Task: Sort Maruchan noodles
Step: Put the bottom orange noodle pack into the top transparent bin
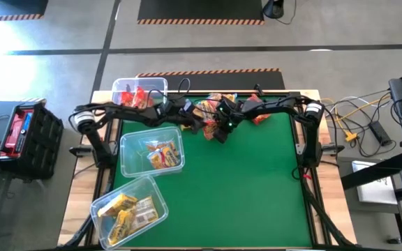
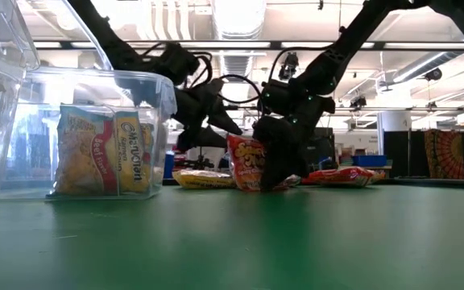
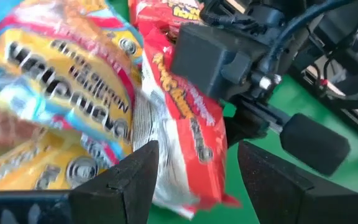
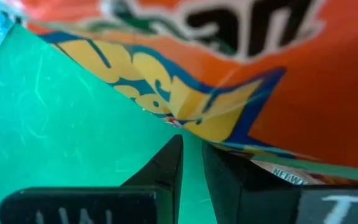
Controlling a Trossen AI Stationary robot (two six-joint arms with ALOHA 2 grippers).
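A green surface [image 1: 257, 181] carries three clear bins [image 1: 152, 152] and a heap of Maruchan noodles [image 1: 215, 106] along its far edge, where both arms meet. The right pincer [image 2: 276, 173], fingers nearly closed, looks pinched on the edge of an orange packet [image 2: 248, 163] standing upright at the heap; the left pincer [image 3: 194, 177] hovers half open just beside it, a red packet [image 3: 188, 118] between its fingers. The step appears to be a handover from the right pincer to the left; next comes lifting clear and carrying it to the matching bin.

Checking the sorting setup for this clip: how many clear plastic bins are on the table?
3, all on the table's left side: one at the far edge with red packets, one in the middle, one at the near corner with yellow packets. None appears hidden.
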